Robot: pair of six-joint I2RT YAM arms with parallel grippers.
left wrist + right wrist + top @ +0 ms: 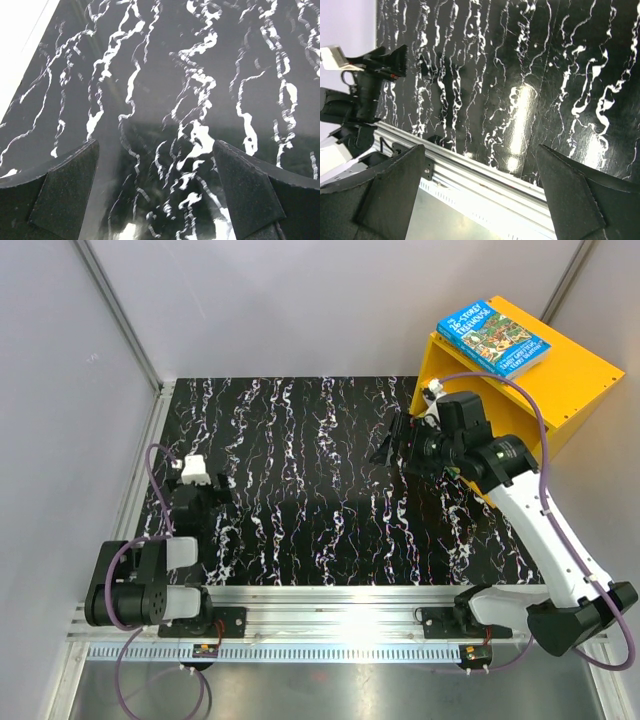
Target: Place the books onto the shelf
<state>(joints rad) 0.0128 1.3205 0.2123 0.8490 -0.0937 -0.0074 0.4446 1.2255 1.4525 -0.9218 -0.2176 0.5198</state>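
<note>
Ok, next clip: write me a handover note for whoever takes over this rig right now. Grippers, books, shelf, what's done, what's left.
Left gripper: open, empty, over the left side of the table.
Right gripper: open, empty, raised in front of the shelf, pointing away from it.
Books: one blue book lies flat on the shelf's top. Part of another, greenish book shows low in the shelf; the shelf's inside is partly hidden.
Done: those two books are on the shelf.
Left: cannot tell; find the remaining books first.
</note>
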